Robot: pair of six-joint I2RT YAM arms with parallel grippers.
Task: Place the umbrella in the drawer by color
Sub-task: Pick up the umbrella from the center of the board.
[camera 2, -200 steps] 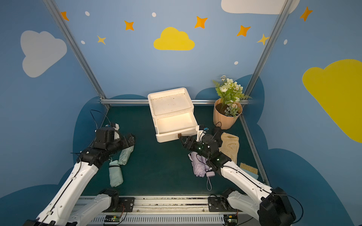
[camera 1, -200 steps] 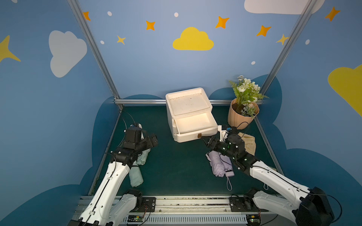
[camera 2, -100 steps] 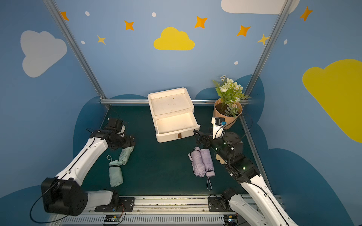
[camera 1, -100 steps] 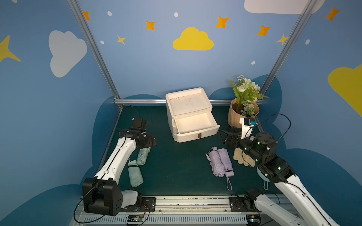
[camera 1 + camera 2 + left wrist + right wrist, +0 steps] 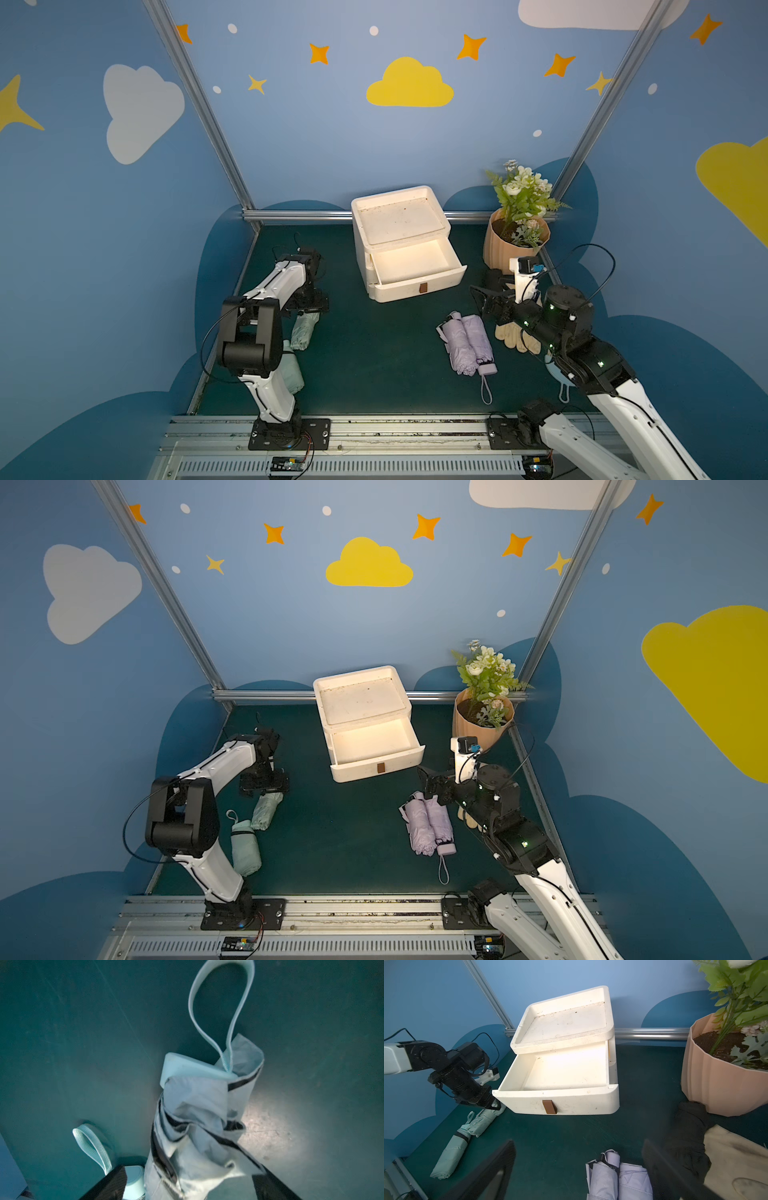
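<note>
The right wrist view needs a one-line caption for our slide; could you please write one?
Right arm's open fingers near two folded lilac umbrellas, facing the empty, pulled-out white drawer.

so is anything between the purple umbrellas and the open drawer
Nothing visible does. Only bare green mat lies between the purple umbrellas and the front wall of the open drawer.

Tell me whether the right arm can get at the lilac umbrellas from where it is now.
Probably yes. The right gripper is open and is held well above the level of the drawer-side end of the lilac umbrellas. Nothing lies on them or between them and the jaws, but it must tip down and descend a good way.
</note>
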